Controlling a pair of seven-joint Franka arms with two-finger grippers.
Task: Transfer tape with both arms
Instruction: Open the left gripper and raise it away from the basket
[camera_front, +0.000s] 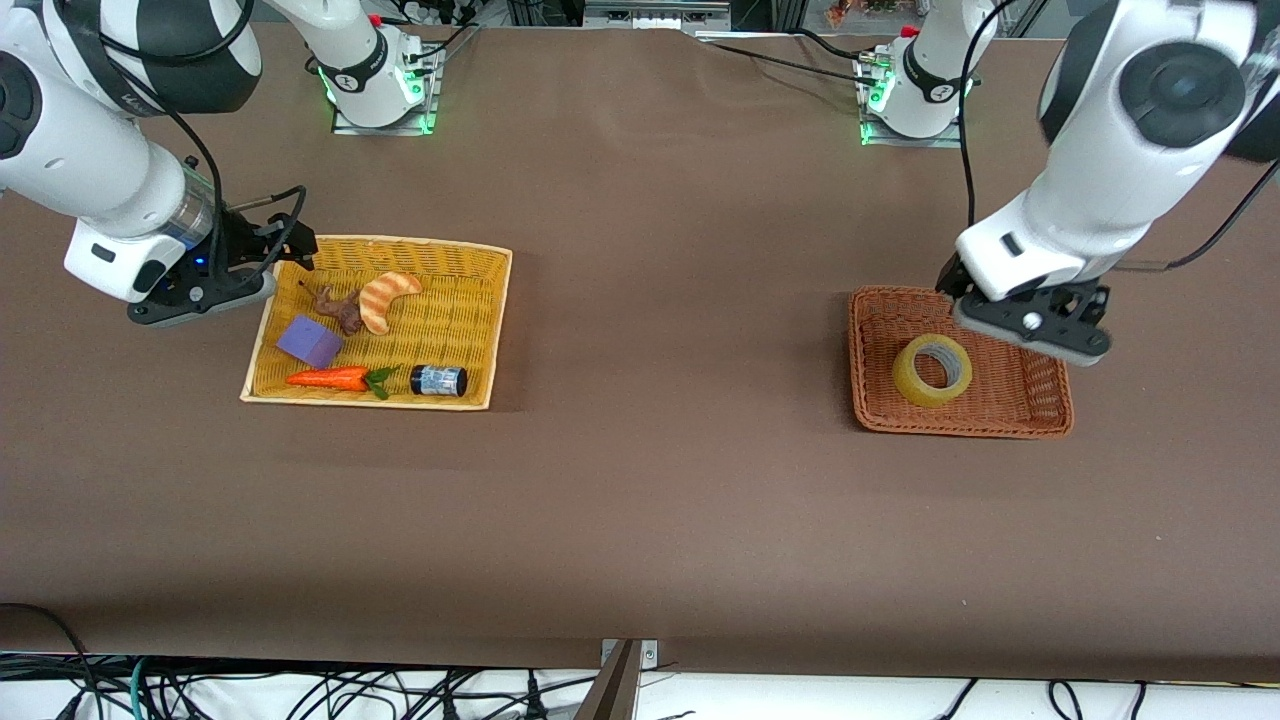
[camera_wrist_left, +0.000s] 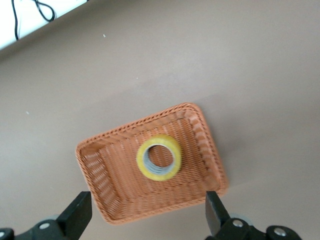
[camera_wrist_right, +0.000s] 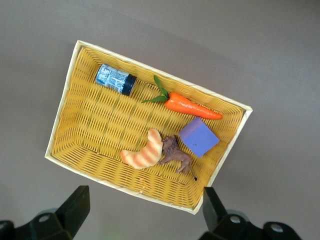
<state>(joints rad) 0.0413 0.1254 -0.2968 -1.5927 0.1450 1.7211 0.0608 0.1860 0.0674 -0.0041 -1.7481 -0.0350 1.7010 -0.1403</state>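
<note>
The left gripper (camera_front: 1032, 322) hung over the brown basket (camera_front: 1040, 395), above its edge farthest from the front camera, its two black fingers (camera_wrist_left: 77, 214) spread wide and holding nothing. Directly under it, in the middle of that basket, lay the tape (camera_front: 932, 370): a flat ring of glossy, clear-yellow film wound on a grey core, hole facing up, untouched by either finger. The brown basket was a shallow rectangular tray of tight reddish wicker with sloped walls, set on the matte brown table (camera_front: 660, 470) at the left arm's end. The right gripper (camera_front: 215, 285) hovered over the table just beside the yellow basket (camera_front: 470, 310), at the corner of it farthest from the front camera, its fingers (camera_wrist_right: 75, 207) likewise wide apart and empty. The yellow basket, a larger rectangle of pale woven straw with a light rim, stood well apart from the brown basket at the right arm's end. Inside it lay a striped croissant (camera_front: 386, 298), a small brown animal figure (camera_front: 340, 308), a purple block (camera_front: 309, 341), an orange carrot (camera_front: 332, 378) with green leaves, and a dark cylindrical jar (camera_front: 439, 380) on its side.
</note>
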